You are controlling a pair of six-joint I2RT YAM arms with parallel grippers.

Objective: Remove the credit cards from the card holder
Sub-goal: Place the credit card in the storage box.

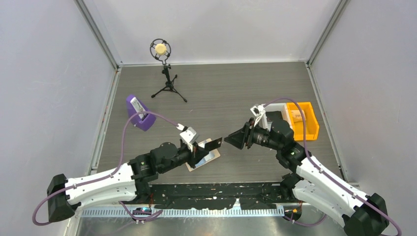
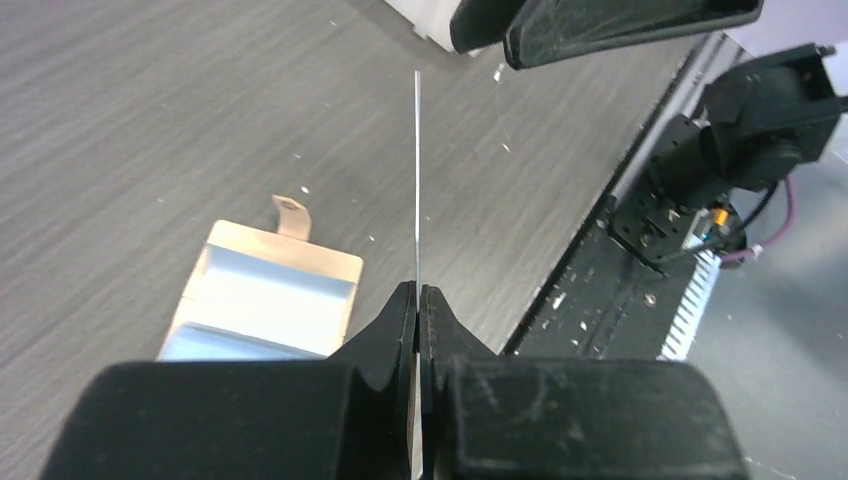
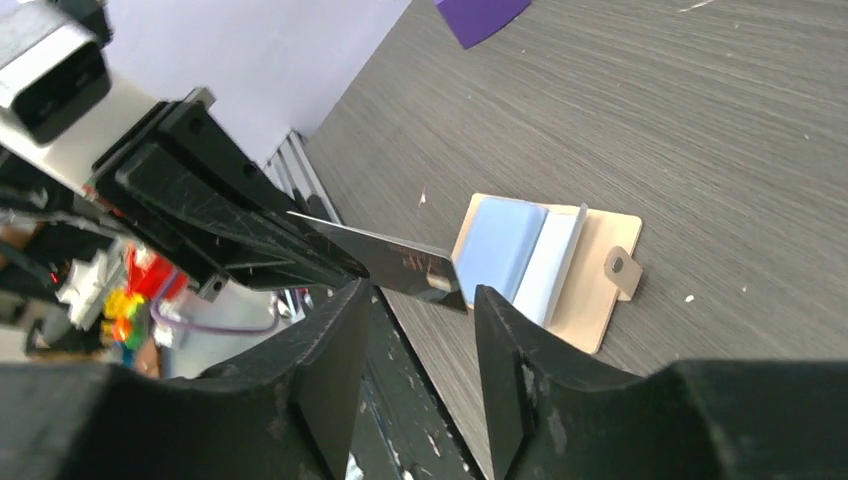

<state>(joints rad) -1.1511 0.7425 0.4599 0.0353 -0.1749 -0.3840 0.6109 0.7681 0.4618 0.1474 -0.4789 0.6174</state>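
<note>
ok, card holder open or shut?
Open. The holder lies spread flat, blue inside facing up, snap tab unfastened at its side.

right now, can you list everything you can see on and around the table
card: one, dark, clamped in the left gripper, off the table
card holder: one, tan with light blue inside, lying open near the table's front centre
purple stand: one, purple, left side
pale flat item: one, whitish, propped in the purple stand
orange bin: one, orange, right side, contents unclear
microphone on tripod: one, black with cream head, back
table: one, dark grey wood-grain
left gripper: shut on the card
right gripper: open, close to the card
</note>
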